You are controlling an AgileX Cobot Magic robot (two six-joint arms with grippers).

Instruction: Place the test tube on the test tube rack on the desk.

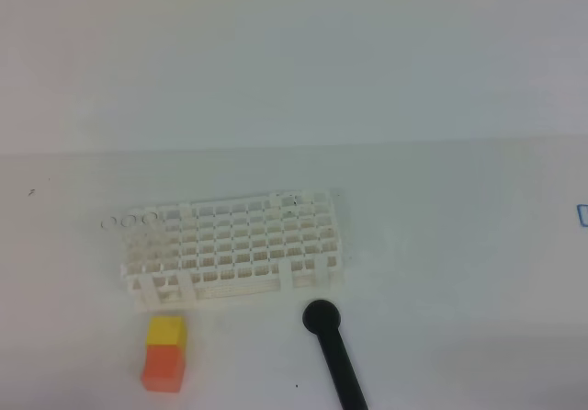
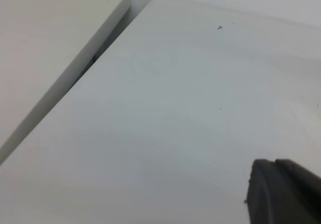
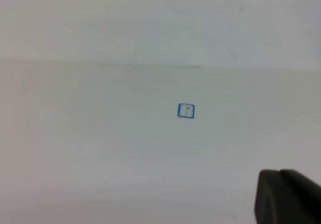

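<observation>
Rack (image 1: 237,244) only in exterior view

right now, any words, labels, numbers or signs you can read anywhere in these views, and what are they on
No words or numbers can be read in any view.
Small blue square mark on the desk: a box split by a line, no letters made out.
Blue mark at the right edge of the high view: cut off, unreadable.
Test tube rack, orange-yellow block, black rod: no print seen.

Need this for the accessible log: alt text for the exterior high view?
A white test tube rack sits mid-desk. In front of it lie an orange-yellow block at left and a black rod with a round end at right. No arm or gripper shows.
</observation>
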